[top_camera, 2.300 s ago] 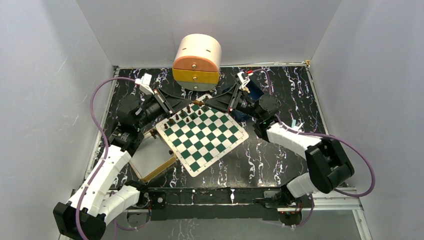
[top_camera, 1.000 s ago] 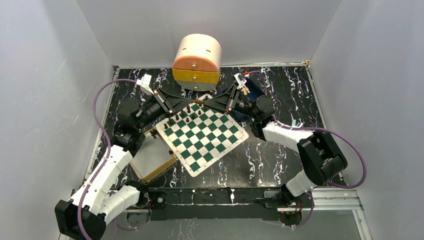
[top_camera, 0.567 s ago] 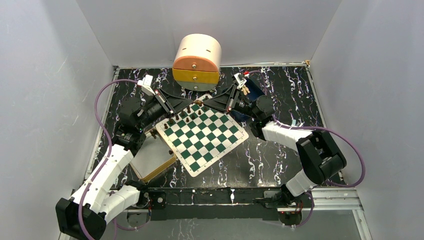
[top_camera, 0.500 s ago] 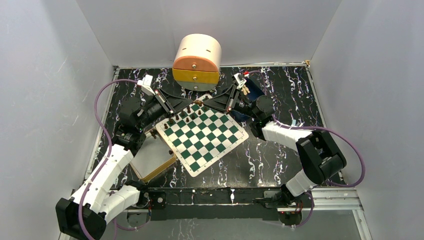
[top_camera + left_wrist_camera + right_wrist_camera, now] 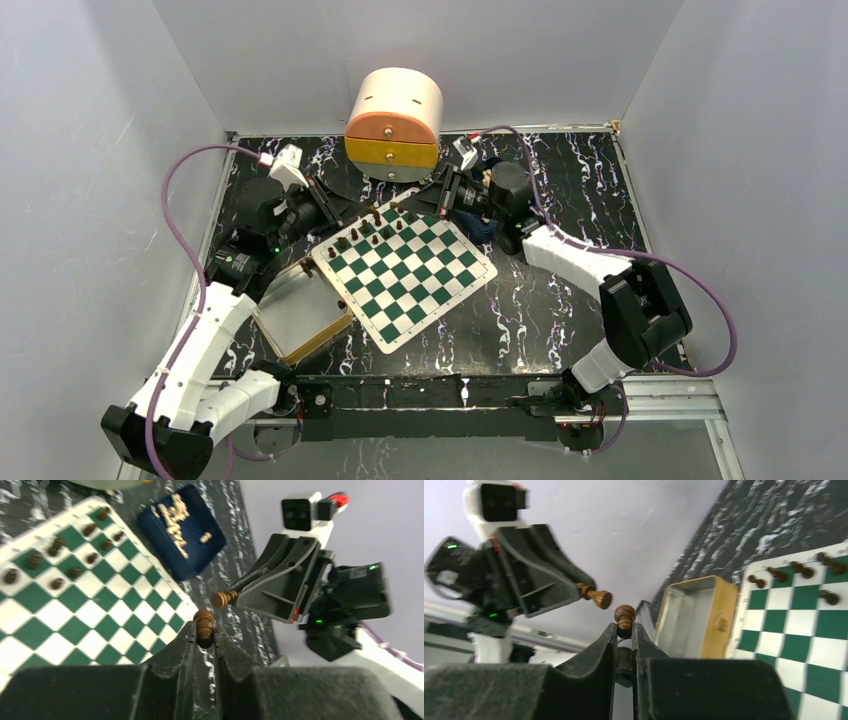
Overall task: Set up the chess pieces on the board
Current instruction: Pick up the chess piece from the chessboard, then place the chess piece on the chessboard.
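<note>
1. Nearest you, the tan-rimmed tray (image 5: 296, 316) lies just beside the board (image 5: 420, 285) on the tabletop. The board's near squares are bare.
2. The dark pieces (image 5: 75, 572) stand only in the two rows along its far-left edge. How many there are, and which squares there are free, you cannot count from these views.
3. Above the far corner your left hand (image 5: 204, 630) pinches one dark chessman (image 5: 203, 620). Your right hand (image 5: 624, 627) pinches a second chessman (image 5: 625, 614). The two hands face each other, close but apart. I judge this the placing step: each piece needs turning base-down, then lowering onto a free square without clipping its neighbours. Blur hides which kind each is.
4. Beyond, the blue tray (image 5: 200, 555) holds the pale pieces (image 5: 175, 517). The right arm covers most of it from above.
</note>
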`<state>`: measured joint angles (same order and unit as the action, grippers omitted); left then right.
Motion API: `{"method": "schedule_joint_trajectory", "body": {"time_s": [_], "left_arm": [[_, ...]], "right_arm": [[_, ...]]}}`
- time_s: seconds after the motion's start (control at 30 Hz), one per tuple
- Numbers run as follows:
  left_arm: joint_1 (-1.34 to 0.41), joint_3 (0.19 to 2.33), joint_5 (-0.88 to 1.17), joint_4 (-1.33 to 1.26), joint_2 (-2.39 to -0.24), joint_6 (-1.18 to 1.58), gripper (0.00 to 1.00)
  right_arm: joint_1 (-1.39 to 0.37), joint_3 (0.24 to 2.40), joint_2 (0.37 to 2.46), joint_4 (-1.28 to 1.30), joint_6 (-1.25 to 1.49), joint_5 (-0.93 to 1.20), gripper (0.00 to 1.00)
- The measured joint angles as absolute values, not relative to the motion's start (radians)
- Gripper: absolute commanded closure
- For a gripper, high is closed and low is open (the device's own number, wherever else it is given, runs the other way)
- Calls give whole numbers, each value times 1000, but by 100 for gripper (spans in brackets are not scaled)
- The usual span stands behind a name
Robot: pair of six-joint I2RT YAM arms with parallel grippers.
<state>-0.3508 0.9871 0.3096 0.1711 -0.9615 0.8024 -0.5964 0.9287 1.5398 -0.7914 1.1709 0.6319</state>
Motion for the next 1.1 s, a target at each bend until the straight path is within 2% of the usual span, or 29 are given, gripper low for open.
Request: {"method": "schedule_joint_trajectory", "body": {"time_s": [0.27, 0.53, 0.77, 1.1], "left_arm": [[-351, 1065, 162, 378, -893, 588, 100], [-351, 1088, 103, 475, -801, 455, 100], [-351, 1094, 129, 480, -725, 399, 100], [-351, 1088, 135, 480, -651, 373, 100]], "right_arm": [[-632, 1296, 1658, -167, 696, 472, 95], [-764, 1644, 1955, 322, 387, 210, 94], [-842, 1959, 2171, 551, 259, 91, 92], [-886, 2185, 2331, 718, 186, -15, 90]]}}
